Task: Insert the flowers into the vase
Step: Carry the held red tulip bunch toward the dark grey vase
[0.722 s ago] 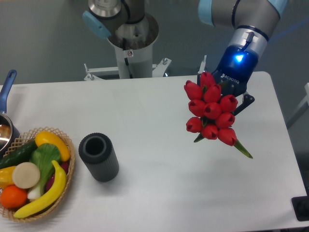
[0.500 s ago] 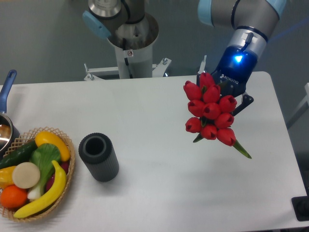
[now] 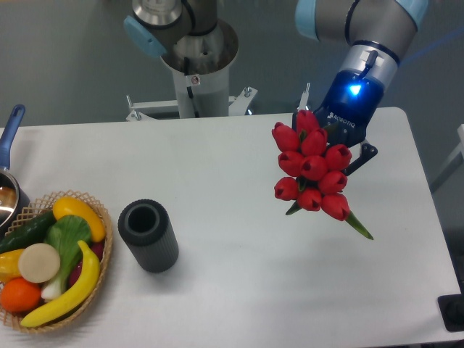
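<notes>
Jaws: my gripper (image 3: pixel 346 142) sits at the end of the arm over the right half of the desk (image 3: pixel 239 188), its blue light lit; its jaws are mostly hidden behind the red buds, closed on the flowers.
Flowers: the flowers (image 3: pixel 312 171) hang in the air directly below and in front of my jaws, the red heads bunched tight against the gripper body, a green pointed leaf jutting down and to the right.
Vase: the vase (image 3: pixel 148 235) stands upright on the left half of the desk, dark grey and ribbed, its round mouth open upward; I see it well apart from the flowers.
Basket: a wicker basket (image 3: pixel 101 272) of fruit and vegetables sits at the left edge, just beside the vase; I cannot tell whether they touch.
Pot: a blue-handled pot (image 3: pixel 10 167) shows partly at the far left edge.
</notes>
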Controlling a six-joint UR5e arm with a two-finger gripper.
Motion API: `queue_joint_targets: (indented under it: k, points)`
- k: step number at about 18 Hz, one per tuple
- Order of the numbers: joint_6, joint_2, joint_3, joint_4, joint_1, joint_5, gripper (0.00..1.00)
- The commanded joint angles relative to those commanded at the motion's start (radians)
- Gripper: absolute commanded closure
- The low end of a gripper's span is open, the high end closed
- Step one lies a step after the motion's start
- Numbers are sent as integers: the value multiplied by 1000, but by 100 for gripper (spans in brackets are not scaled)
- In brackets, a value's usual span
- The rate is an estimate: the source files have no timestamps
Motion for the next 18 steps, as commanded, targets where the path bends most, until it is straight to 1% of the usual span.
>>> queue_joint_targets:
  k: [2,4,6,9,14,16,18]
  points:
    - [0,-23,23,0,-35,0,64]
    - [2,-34,29,3,-43,0,64]
    - [0,-41,31,21,-58,0,64]
    - [0,-40,29,26,-61,0,64]
    - [0,-40,37,28,-104,-8,64]
    - [-6,-35,45,26,-109,-21,64]
    - [-14,-32,49,26,-121,-60,64]
